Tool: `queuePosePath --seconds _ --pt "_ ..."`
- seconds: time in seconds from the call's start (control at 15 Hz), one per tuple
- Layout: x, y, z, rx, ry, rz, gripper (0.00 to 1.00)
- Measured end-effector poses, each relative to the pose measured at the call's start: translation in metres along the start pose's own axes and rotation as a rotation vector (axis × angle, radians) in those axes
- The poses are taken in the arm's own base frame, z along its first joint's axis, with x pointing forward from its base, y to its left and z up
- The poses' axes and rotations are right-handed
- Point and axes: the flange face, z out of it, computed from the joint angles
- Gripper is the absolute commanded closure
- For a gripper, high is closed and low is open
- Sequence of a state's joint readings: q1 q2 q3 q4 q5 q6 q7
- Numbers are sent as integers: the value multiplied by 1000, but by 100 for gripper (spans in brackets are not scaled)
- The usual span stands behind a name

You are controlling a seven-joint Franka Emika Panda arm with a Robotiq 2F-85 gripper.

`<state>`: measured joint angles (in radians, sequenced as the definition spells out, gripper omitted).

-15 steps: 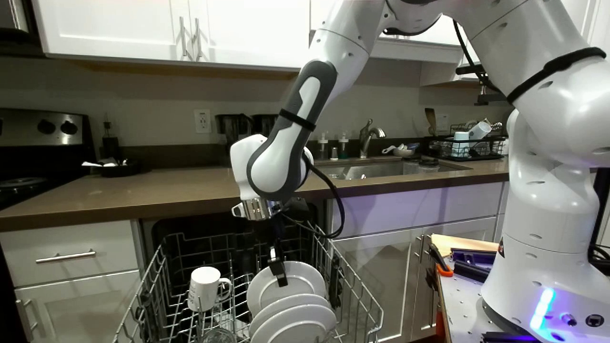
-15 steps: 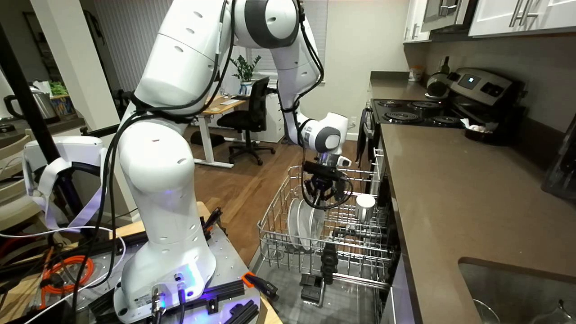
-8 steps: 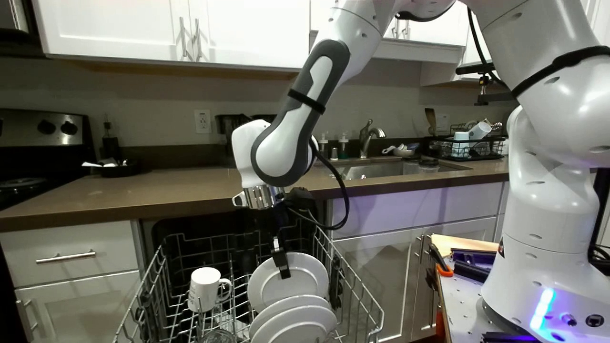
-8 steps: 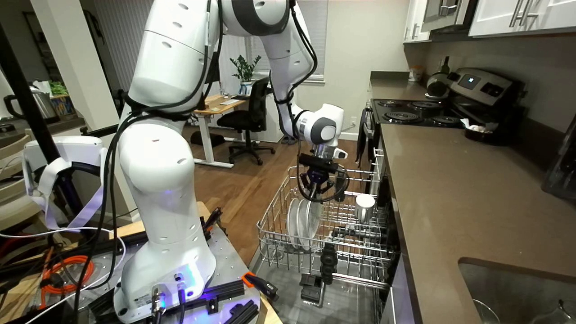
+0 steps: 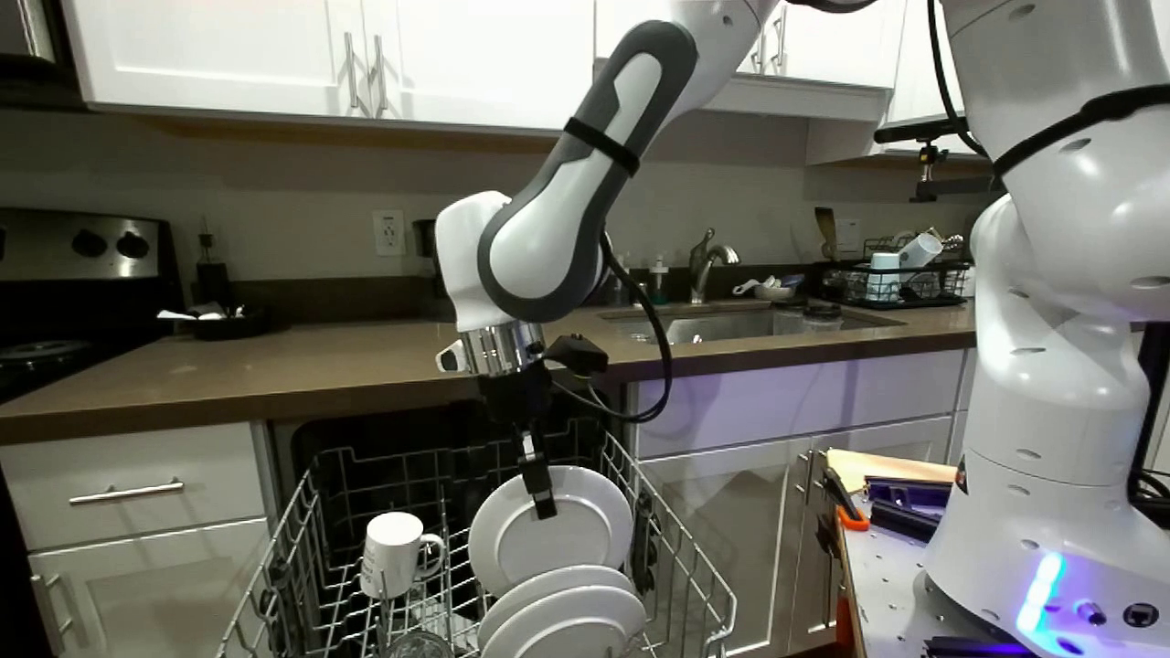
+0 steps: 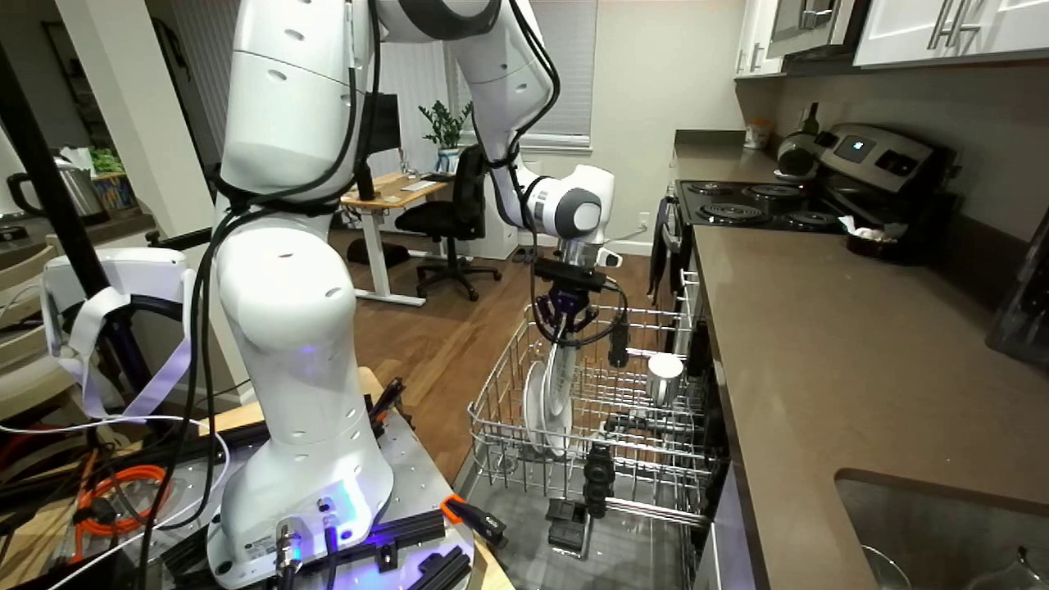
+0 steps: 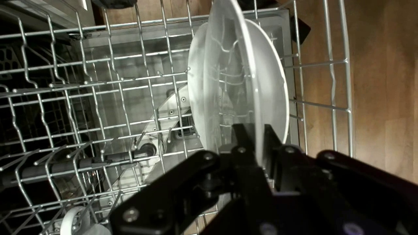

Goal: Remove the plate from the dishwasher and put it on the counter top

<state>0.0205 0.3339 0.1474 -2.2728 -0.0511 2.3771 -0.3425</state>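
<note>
The white plate stands nearly upright at the rear of a row of similar plates in the dishwasher's pulled-out wire rack. My gripper points down and is shut on its upper rim. In the wrist view the rim of the plate runs between the two fingers. In an exterior view the held plate sits higher than its neighbours. Its lower edge is hidden behind the nearer plates. The brown counter top lies behind and above the rack; it also shows here.
A white mug stands in the rack beside the plates. A clear glass is near the rack's front. A sink is set in the counter, and a black dish sits near the stove. Upper cabinets hang above.
My gripper has risen with the plate in its fingers. The plate now stands clearly higher than the other plates, which have not moved.
</note>
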Motion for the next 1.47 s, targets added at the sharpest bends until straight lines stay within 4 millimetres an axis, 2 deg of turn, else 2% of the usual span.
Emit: queuePosePath --seconds 0.4,0.8,1.07,1.47 --pt "2 -3 -15 -29 19 -17 96" --pt "5 -2 -35 -129 57 -5 96" --pt "11 -13 -48 -237 127 22 96" --pt "14 -32 -56 -460 219 93 96"
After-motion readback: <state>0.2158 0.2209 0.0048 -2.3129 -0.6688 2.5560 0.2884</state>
